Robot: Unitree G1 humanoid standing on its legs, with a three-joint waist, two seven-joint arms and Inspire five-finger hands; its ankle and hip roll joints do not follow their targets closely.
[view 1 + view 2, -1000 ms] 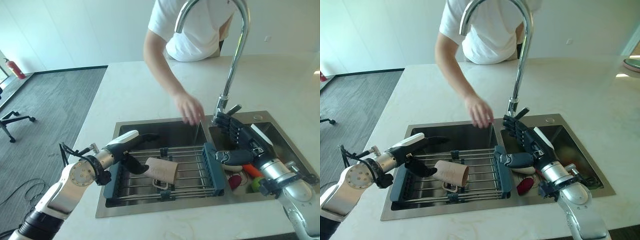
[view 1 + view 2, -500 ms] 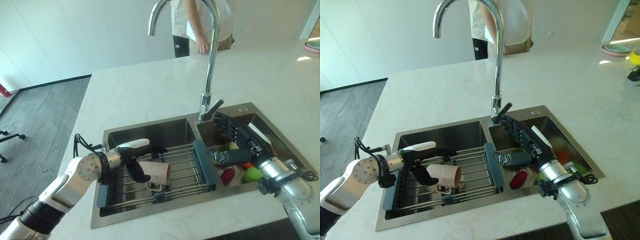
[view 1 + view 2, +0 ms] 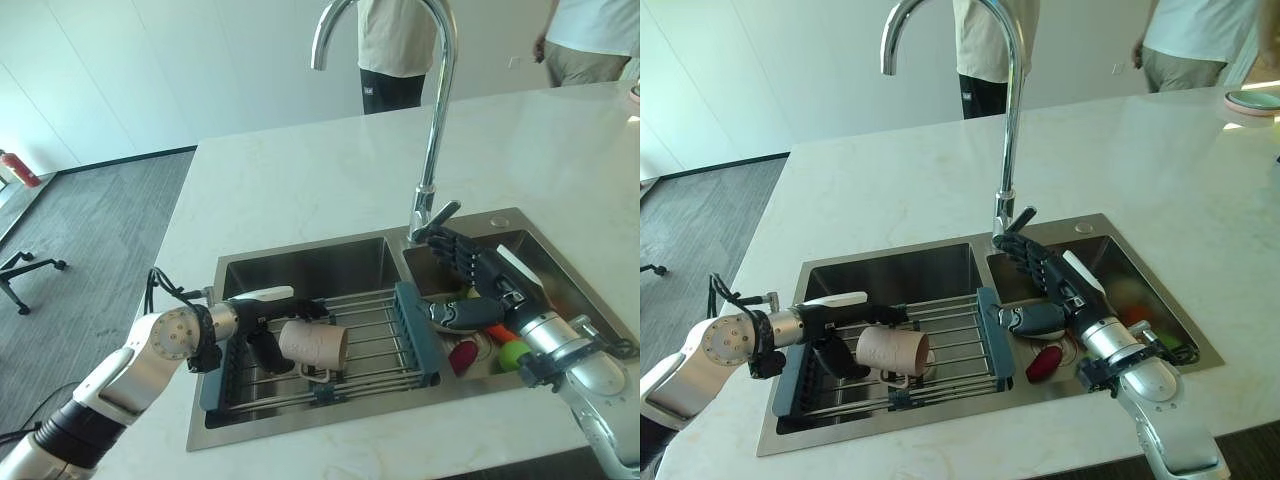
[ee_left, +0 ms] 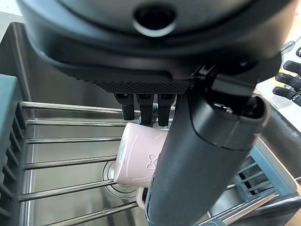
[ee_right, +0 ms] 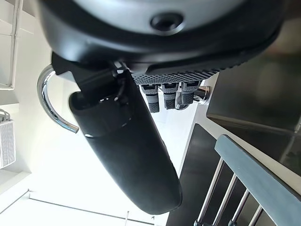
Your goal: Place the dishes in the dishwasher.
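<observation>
Between the thumb and fingers (image 4: 143,106) of your left hand (image 3: 262,322) lies the pink mug (image 3: 314,345), on its side on the wire rack (image 3: 948,352) over the left sink basin (image 3: 300,268), its handle down toward the bars. The fingers reach out nearly straight along its far side and the thumb crosses its front, but the hand is still open and it is not gripped yet. Nothing has reached a dishwasher yet, so judge the task barely begun. Your right hand (image 3: 1050,290) hovers over the right basin, fingers spread and empty.
</observation>
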